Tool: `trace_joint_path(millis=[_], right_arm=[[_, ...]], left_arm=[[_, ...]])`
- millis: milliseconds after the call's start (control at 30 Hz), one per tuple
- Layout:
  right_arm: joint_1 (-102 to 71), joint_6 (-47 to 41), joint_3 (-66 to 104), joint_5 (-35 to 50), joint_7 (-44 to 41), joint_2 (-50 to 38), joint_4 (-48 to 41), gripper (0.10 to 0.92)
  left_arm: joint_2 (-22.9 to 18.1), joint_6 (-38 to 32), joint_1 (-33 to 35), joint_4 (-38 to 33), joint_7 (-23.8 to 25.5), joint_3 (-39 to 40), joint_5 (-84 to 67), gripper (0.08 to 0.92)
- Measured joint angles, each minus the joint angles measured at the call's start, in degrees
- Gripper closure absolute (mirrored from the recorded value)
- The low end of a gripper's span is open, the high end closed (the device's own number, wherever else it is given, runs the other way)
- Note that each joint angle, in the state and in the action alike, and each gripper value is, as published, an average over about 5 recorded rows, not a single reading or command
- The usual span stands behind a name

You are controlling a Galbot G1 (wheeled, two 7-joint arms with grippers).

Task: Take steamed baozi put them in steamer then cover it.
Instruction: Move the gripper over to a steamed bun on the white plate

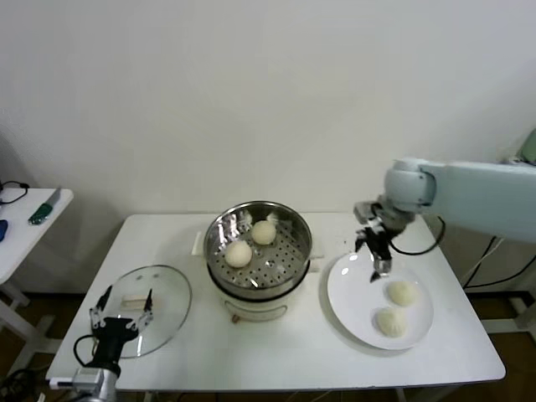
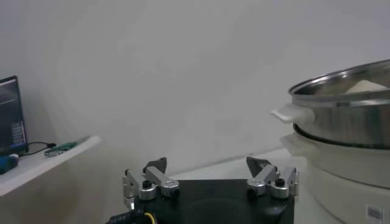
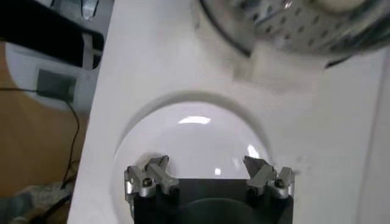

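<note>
The steel steamer (image 1: 259, 251) stands mid-table on its white base and holds two baozi (image 1: 239, 254) (image 1: 264, 232) on the perforated tray. Two more baozi (image 1: 402, 292) (image 1: 390, 322) lie on the white plate (image 1: 352, 289) at the right. My right gripper (image 1: 377, 255) is open and empty, hovering over the plate's bare far part, just behind the nearer bun; in the right wrist view (image 3: 207, 167) only bare plate (image 3: 195, 140) lies between its fingers. My left gripper (image 1: 122, 308) is open and empty, raised at the front left by the glass lid (image 1: 167, 289).
The steamer's side (image 2: 341, 122) fills the edge of the left wrist view. A side table (image 1: 25, 222) with small items stands at the far left. The table's front edge (image 1: 276, 387) is close below the plate and lid.
</note>
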Motion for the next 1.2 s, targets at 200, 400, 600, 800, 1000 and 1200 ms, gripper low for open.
trace_joint_path(millis=[200,400,600,800,1000,1200], right_arm=[[-6.9,0.6,3.0,-6.1,-0.1,-4.3,-0.1,0.203],[-13.1,1.0,6.3,-10.1,-0.1,-6.0,-1.4,0.203],[-17.6,1.2,8.7,-12.1,0.2,-5.8,-3.3,0.203],[-20.5,1.3,9.9,-13.3,0.2,-4.9,-4.9,0.203],[-22.1,1.4,10.3,-14.0,0.2,-4.2,-6.0,0.203],[-23.1,1.6,10.4,-14.5,-0.1,-3.6,-6.9,0.203]], left_arm=[[-0.9,0.3,0.2,0.0,0.0,-0.2,0.6,0.177],[-1.8,0.3,0.3,0.4,0.0,-0.2,1.1,0.177],[-2.1,0.3,0.5,0.6,0.0,-0.7,1.2,0.177],[-2.2,0.2,0.8,0.7,0.0,-1.3,1.1,0.177],[-2.1,0.1,0.9,1.0,0.0,-1.6,0.9,0.177],[-2.1,0.1,0.8,1.2,-0.1,-1.7,0.8,0.177]])
